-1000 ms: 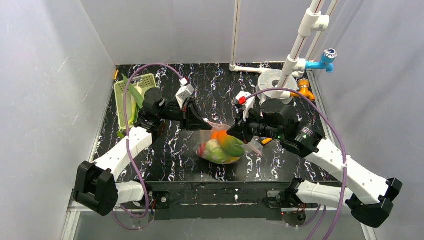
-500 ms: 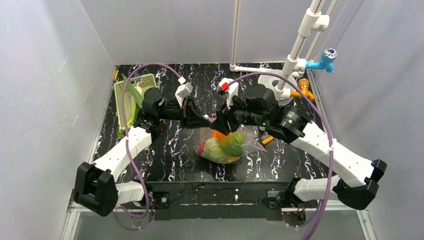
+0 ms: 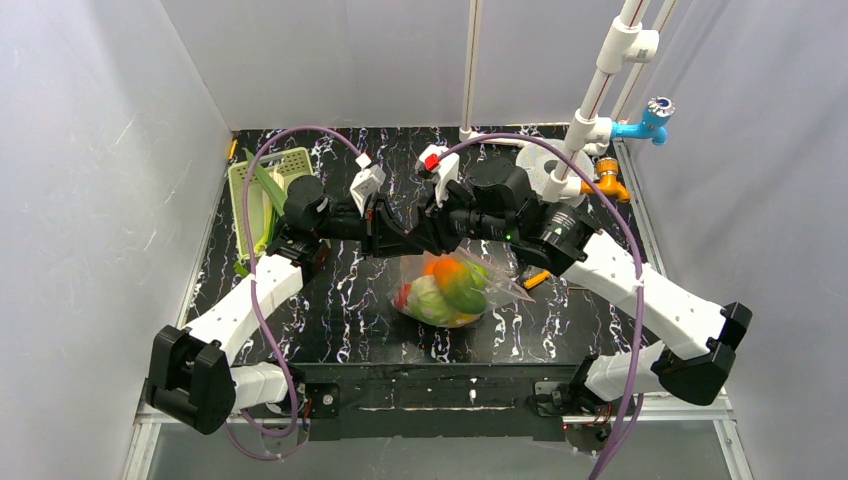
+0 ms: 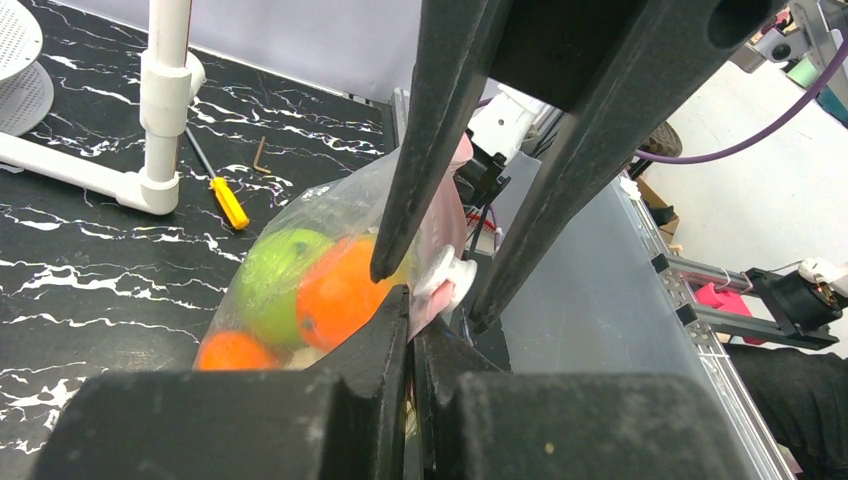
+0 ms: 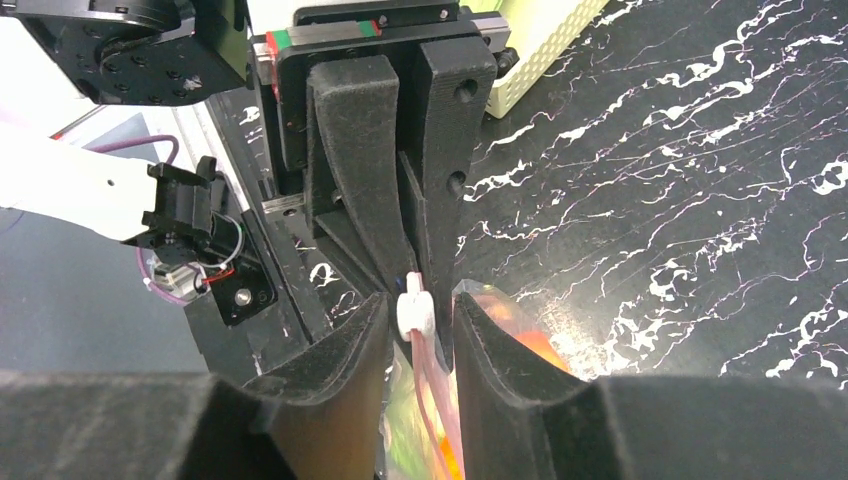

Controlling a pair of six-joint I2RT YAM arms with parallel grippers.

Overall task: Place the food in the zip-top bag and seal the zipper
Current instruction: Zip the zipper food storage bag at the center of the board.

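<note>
Above the desk (image 3: 330, 310), seen from overhead, my right fingers (image 3: 428, 238) have run along the zip-top bag (image 3: 495, 288) mouth to meet my left fingers (image 3: 400, 243), with the food (image 3: 448, 290) inside the bag. From the left wrist, my left pair is clamped on the zipper (image 4: 447, 215). From the right wrist, my right pair stands apart, straddling the slider (image 5: 413, 312), so the sealing has yet to begin.

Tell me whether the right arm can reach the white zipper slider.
Probably yes: the right end effector straddles the slider, jaws apart; the left end effector only pinches the zipper beside it.

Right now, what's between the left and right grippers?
The white slider of the zipper, per the right wrist view: left gripper shut on the strip behind it, right gripper open around it.
</note>
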